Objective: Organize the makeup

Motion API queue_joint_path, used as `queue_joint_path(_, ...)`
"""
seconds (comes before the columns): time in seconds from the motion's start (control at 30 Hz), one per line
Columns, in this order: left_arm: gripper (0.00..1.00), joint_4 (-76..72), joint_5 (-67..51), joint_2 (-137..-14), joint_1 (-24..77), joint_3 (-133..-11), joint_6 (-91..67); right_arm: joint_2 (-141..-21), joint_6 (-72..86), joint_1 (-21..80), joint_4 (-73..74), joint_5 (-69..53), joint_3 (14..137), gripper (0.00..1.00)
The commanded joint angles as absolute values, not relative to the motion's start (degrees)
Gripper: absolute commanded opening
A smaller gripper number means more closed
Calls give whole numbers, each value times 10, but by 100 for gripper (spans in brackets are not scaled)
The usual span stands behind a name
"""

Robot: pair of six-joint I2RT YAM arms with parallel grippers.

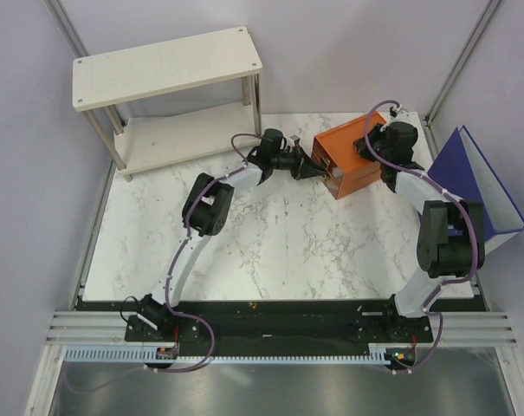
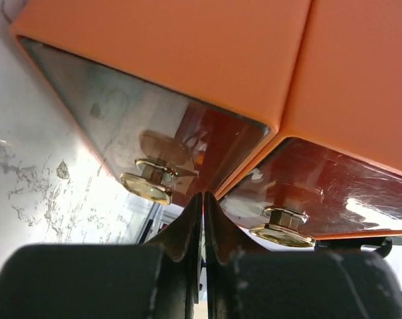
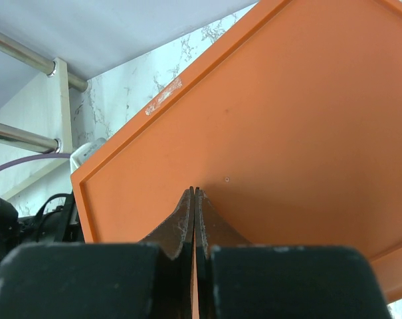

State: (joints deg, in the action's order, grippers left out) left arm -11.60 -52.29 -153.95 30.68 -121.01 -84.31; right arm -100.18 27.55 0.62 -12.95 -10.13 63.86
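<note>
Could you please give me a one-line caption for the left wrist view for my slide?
Shut left gripper aimed between the two gold knobs of the orange drawer box.

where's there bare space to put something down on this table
Widest bare patch: the marble table between left arm and right arm, nearer than the orange drawer box. The white shelf top is bare too. Crowded at the box, where the left gripper and right gripper meet it, blue folder close by.

1 overhead, 2 close on box (image 1: 346,156)
</note>
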Motion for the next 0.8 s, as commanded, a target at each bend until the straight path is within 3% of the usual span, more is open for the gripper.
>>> queue_joint_path(0.0, 8, -158, -489, -1532, 309, -1155, -912, -1090, 241, 15, 149, -92, 574, 0)
queue_joint_path(0.23, 11, -56, -442, -1359, 251, -1003, -712, -1091, 238, 15, 150, -94, 582, 0)
queue_joint_path(0.33, 30, 20, -406, -1312, 210, -983, -627, -1086, 235, 15, 157, -94, 586, 0)
queue_joint_path(0.37, 49, 45, -390, -1286, 202, -973, -612, -1085, 235, 16, 160, -94, 588, 0)
queue_joint_path(0.4, 92, 58, -388, -1273, 195, -970, -584, -1079, 234, 15, 163, -94, 589, 0)
queue_joint_path(0.43, 99, 76, -386, -1263, 181, -970, -569, -1077, 233, 15, 164, -91, 590, 0)
queue_joint_path(0.7, 99, 262, -397, -1181, 158, -983, -370, -1001, 216, 15, 200, -79, 633, 5)
queue_joint_path(0.77, 99, 305, -387, -1169, 154, -983, -338, -984, 215, 15, 220, -80, 652, 15)
